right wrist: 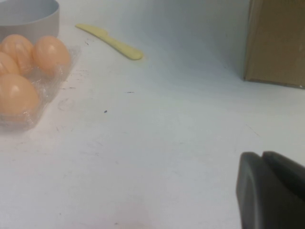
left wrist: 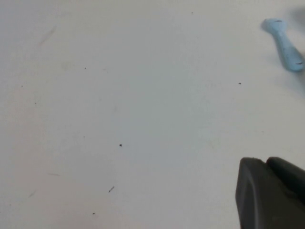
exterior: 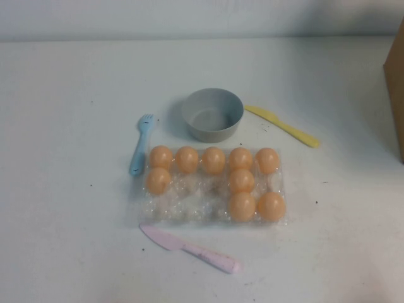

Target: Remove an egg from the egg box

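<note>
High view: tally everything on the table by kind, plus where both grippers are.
Eggs: 9, in the egg box
Egg box: 1
Grey bowl: 1
Blue fork: 1
Yellow knife: 1
Pink knife: 1
Cardboard box: 1
Total: 15
Left gripper and right gripper: only in their wrist views, over bare table.

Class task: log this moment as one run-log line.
egg box: nine eggs seated | left gripper: over bare table | right gripper: beside box
</note>
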Available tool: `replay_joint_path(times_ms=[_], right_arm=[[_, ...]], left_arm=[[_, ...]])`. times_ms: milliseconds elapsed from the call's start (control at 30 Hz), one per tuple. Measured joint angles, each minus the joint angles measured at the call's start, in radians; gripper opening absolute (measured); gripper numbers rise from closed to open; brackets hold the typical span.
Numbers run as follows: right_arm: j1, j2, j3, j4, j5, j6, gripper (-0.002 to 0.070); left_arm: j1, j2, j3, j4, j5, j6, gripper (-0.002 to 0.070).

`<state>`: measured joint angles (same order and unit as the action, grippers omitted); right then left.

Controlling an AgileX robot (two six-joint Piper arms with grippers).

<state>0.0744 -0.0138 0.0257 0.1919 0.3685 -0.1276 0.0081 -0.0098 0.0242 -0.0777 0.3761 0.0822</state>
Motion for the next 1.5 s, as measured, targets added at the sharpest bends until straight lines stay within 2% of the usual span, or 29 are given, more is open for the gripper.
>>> replay_joint_path(times_ms=[433,533,633,800,933,1200,1500], right_arm=[[0.000,0.000,0.000,0.004,0.000,0.000,-0.0017],[0.000,0.000,0.000,0.075,-0.004,0.000,-0.0017],[0.000,0.000,0.000,0.273,-0.006,0.000,-0.0017],[0.000,0.000,0.000,0.813,-0.018,0.000,-0.0017],[0.000,0.000,0.000,1.034,-0.080,0.000,-0.0017],[0.000,0.000,0.000,1.090,-0.147,-0.005,-0.0017],[0.000,0.029,-0.047,1.055,-0.160,-0.284,-0.0017]], left_arm=[[0.000,0.000,0.000,0.000,0.000,0.000,-0.0003],[0.000,0.000,0.000,0.000,0.000,0.000,-0.0003],[0.000,0.000,0.000,0.000,0.000,0.000,-0.0003],[0.000,0.000,0.000,0.000,0.000,0.000,-0.0003],[0.000,0.000,0.000,0.000,0.000,0.000,-0.0003],[0.000,0.000,0.000,0.000,0.000,0.000,-0.0003],[0.000,0.000,0.000,0.000,0.000,0.000,-0.0003]])
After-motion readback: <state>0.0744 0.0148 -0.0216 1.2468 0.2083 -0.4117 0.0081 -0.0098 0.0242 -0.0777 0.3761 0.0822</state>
